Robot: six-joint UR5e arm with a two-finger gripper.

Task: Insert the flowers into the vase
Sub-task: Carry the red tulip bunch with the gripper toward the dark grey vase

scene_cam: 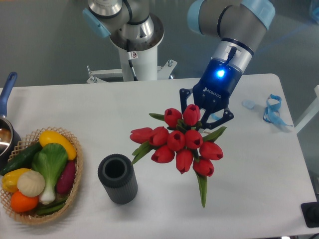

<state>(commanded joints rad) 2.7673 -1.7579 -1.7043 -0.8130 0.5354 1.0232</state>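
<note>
The flowers (180, 142) sit to the right of the vase (118, 178), a bunch of red tulip heads with green leaves sticking out around them and one long leaf trailing down toward the near edge of the worktop (149, 104). The hand (205, 118) is at the far right side of the bunch, its dark fingers reaching in among the blooms. They are clamped on the bunch, though the heads cover the tips. The bunch is lifted clear of the worktop.

The vase stands upright, clear of the flowers, with its round mouth open and nothing in it. Left of the vase is a wicker basket (74, 183) of toy vegetables, well apart from the work.

The bunch looks light and springy, artificial stems that will flex rather than break, and the spread of heads is wider than the vase mouth. The sensible hold is on the gathered stems below the heads, so the stem ends can be steered down into the mouth. Petals and leaves give too much to grip by.
</note>
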